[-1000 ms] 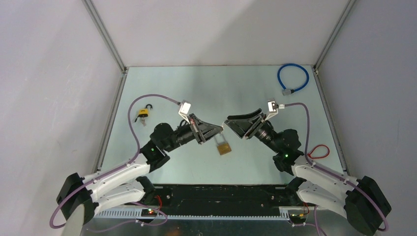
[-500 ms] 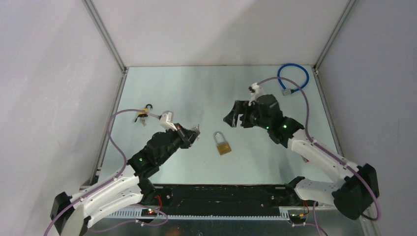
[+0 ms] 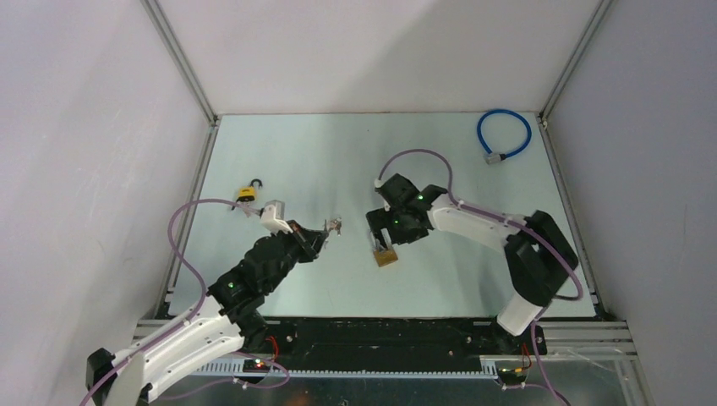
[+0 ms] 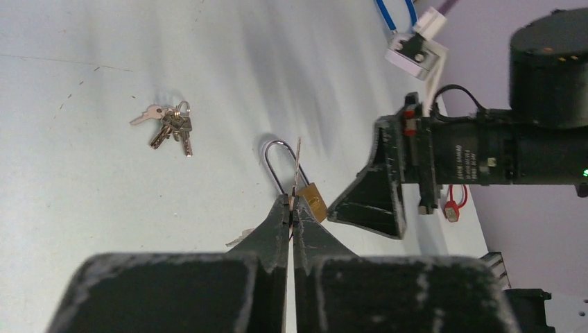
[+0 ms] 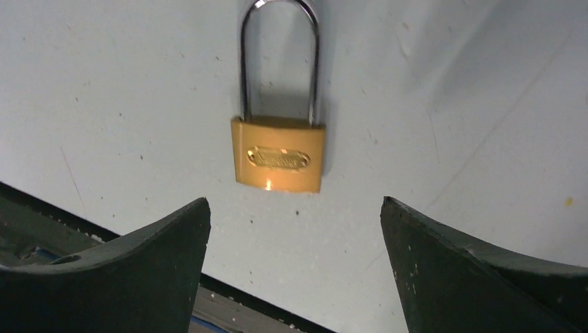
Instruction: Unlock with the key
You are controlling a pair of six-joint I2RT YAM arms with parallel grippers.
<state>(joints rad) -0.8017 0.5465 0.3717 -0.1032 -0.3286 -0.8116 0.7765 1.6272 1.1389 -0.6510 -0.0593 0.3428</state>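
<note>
Spread wide open, the right claw (image 5: 295, 208) hangs right over the brass padlock (image 5: 279, 163). One finger is on each side of it, and nothing is touching it yet. The padlock lies flat on the table (image 5: 485, 104), near the middle and a bit toward the front. Its long way runs front to back. The gold body is at the front end and the silver loop (image 5: 244, 69) points to the back wall. The claw's two fingers line up across the short way of the body. I think it only needs to go straight down and squeeze the sides.

The right arm is the close one. The left claw (image 4: 291, 201) is off to the padlock's left, with a gap of bare table between them. Its fingers are pressed tight together and pinch a thin silver key (image 4: 297, 163). The key sticks out past the tips toward the padlock.

I can't see the keyhole. I guess it is in the flat end of the body, the end away from the loop. If so, the lock may have to be lifted and turned before the key can go in.

Further off, a small bunch of keys (image 4: 170, 125) lies on the table. A little yellow padlock (image 3: 247, 193) sits by the left edge. A blue cable (image 3: 504, 135) is curled in the far right corner.
</note>
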